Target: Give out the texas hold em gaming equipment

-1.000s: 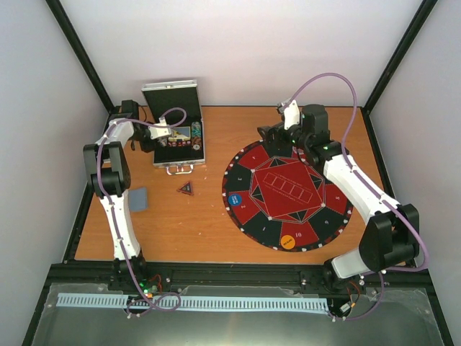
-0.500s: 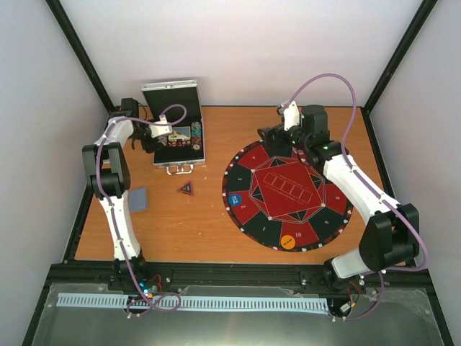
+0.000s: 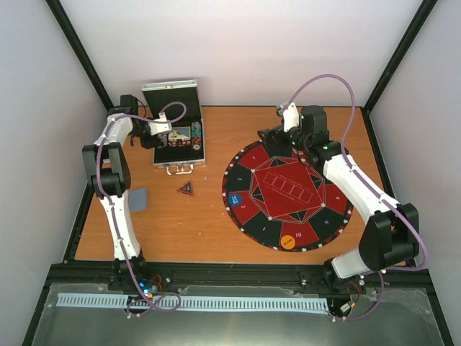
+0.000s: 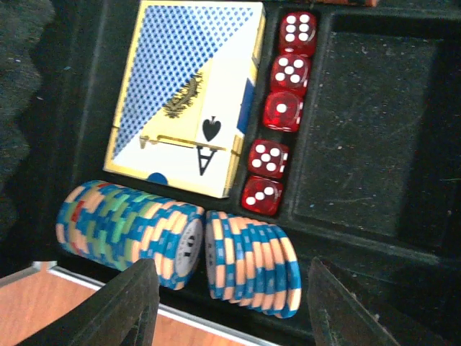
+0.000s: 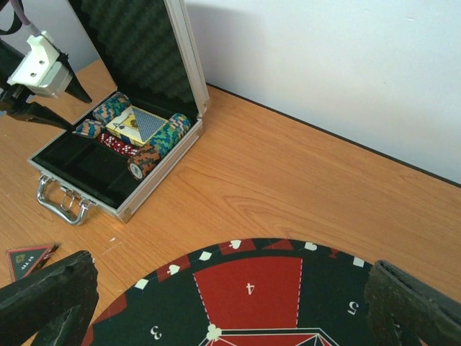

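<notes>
The open aluminium case (image 3: pixel 191 153) at the table's back left holds rolls of poker chips with spotted rims, a boxed card deck (image 4: pixel 187 94) and several red dice (image 4: pixel 277 137). My left gripper (image 4: pixel 232 292) is open and empty, low over the case's left edge, its fingers either side of a blue-and-cream chip roll (image 4: pixel 252 263); a longer roll (image 4: pixel 130 231) lies behind it. My right gripper (image 5: pixel 230 295) is open and empty above the far rim of the round red-and-black mat (image 3: pixel 288 191). A blue disc (image 3: pixel 235 201) and an orange disc (image 3: pixel 287 242) lie on the mat.
A grey-blue card stack (image 3: pixel 138 199) lies on the wood by the left arm. A small red triangular token (image 3: pixel 186 188) lies in front of the case handle (image 5: pixel 61 202). The case lid (image 5: pixel 130 43) stands upright at the back. Walls enclose the table.
My left gripper has risen slightly over the case. The right arm has not moved.
</notes>
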